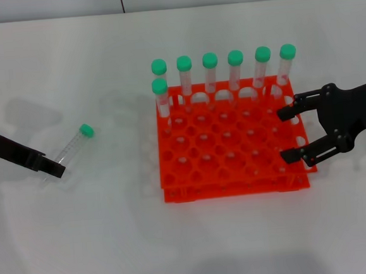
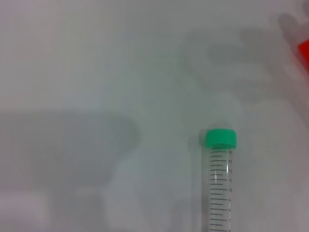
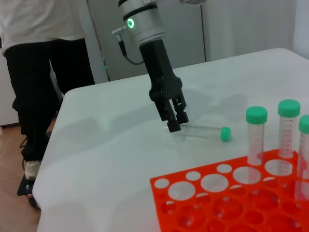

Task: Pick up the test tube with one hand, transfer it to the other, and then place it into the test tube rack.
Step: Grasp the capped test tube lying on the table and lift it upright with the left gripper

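The test tube [image 1: 70, 148] lies flat on the white table, left of the rack, its green cap [image 1: 86, 130] pointing toward the rack. My left gripper [image 1: 52, 167] is down at the tube's bottom end, and the right wrist view shows it there too [image 3: 175, 126], under the green light ring. The left wrist view looks straight down on the tube [image 2: 220, 188]. My right gripper [image 1: 286, 135], with a white label, is open and empty above the right edge of the orange-red rack [image 1: 231, 189].
Several green-capped tubes [image 1: 211, 71] stand upright in the rack's back rows, also seen in the right wrist view [image 3: 256, 135]. A person [image 3: 38, 48] stands beside the table, behind my left arm.
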Robot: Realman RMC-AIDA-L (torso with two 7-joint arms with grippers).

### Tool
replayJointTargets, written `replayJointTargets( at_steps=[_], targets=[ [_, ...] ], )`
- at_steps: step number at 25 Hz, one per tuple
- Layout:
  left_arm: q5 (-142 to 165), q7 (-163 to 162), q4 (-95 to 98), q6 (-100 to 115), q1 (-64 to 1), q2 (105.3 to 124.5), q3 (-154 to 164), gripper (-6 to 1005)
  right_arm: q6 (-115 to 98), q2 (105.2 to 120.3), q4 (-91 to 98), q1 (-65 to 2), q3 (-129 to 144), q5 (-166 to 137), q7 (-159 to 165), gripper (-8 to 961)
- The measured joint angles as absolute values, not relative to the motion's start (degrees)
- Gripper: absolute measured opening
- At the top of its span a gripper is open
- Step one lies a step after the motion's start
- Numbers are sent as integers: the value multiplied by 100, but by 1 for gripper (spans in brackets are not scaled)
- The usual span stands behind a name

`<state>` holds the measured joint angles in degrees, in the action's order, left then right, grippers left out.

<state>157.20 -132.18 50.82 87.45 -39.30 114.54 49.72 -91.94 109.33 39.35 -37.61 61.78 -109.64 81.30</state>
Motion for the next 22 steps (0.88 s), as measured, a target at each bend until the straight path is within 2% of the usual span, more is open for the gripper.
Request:
replayJointTargets(
  at_steps=[2, 21, 22],
  targets=[
    [15722, -13221, 5081, 8744, -3930, 11459, 4990, 511, -9185, 10932, 3936, -3758, 6178, -10959, 8130, 873],
    [15951, -13339, 4770, 8545, -4112, 11473, 5163, 506, -9056, 10932, 3938, -3773, 6178, -10960, 8130, 872],
    [15952, -13340, 4739, 8542, -4120, 11471, 5169, 475, -9050, 10932, 3938, -3775, 6178, -10959, 8130, 872]
  ],
)
